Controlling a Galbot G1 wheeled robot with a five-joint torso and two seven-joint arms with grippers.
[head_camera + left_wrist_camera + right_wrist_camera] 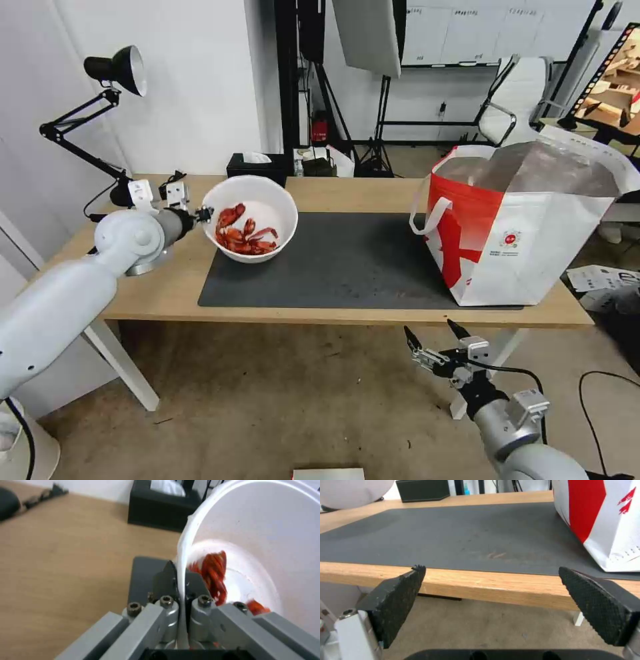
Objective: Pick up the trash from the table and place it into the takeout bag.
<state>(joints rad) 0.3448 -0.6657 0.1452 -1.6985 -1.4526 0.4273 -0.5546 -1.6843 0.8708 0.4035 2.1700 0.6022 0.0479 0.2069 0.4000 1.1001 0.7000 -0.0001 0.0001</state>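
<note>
The trash in view is a white round bowl (257, 207) of red crayfish shells (243, 235), tilted and held just above the left end of the dark mat (347, 260) on the table (347, 190). My left gripper (205, 215) is shut on the bowl's left rim; in the left wrist view the rim (183, 555) runs between the gripper (180, 577) fingers. The red-and-white takeout bag (527, 227) stands open at the table's right end. Out past the table's front edge, in front of the bag, my right gripper (432, 337) is held open with nothing in it, its pads (398, 597) wide apart.
A black tissue box (257, 167) sits at the back of the table behind the bowl. A black desk lamp (113, 70) stands at the far left corner. Behind the table are a light stand and an office chair (517, 100). Cables and papers lie on the floor at right.
</note>
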